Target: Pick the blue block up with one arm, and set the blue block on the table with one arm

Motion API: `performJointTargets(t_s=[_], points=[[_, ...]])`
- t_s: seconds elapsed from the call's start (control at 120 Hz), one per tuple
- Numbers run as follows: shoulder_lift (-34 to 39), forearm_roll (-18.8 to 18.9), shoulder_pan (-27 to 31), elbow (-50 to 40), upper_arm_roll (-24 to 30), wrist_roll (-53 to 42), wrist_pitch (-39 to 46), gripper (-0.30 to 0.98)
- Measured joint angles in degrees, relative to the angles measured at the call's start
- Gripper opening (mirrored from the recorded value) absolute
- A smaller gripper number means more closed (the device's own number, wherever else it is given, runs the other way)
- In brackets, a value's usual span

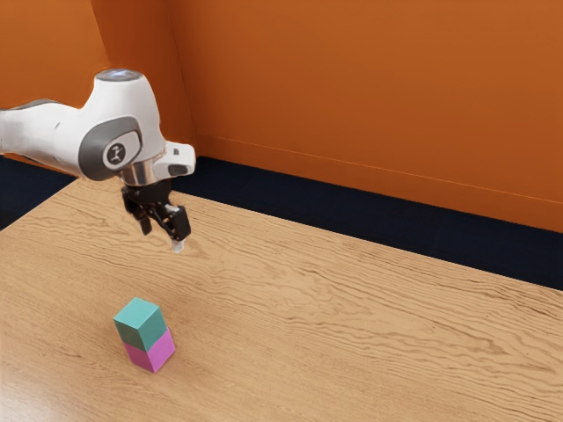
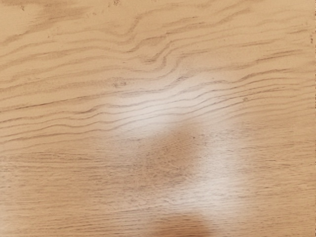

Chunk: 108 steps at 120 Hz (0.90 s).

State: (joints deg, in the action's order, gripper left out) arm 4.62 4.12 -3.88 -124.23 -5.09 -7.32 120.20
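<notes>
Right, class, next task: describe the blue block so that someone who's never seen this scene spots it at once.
Find the wooden table, then look toward the exterior view's lower left. The blue block, a teal shade, is there. It sits on top, while its neighbour, the pink block, is directly beneath it.

The blue block (image 1: 141, 325) sits, seemingly level, atop a pink block (image 1: 153, 352).
</notes>
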Motion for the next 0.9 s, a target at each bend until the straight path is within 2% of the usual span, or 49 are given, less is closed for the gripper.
performJointTargets(t_s=[0.267,0.55,0.9], points=[[0.6,-0.3,1.8,-5.3,0.1,3.0,5.4,0.67],[11.5,-0.3,1.1,-20.0,0.0,5.3,9.0,0.67],[11.4,-0.2,1.0,-24.5,0.0,7.0,13.0,0.67]])
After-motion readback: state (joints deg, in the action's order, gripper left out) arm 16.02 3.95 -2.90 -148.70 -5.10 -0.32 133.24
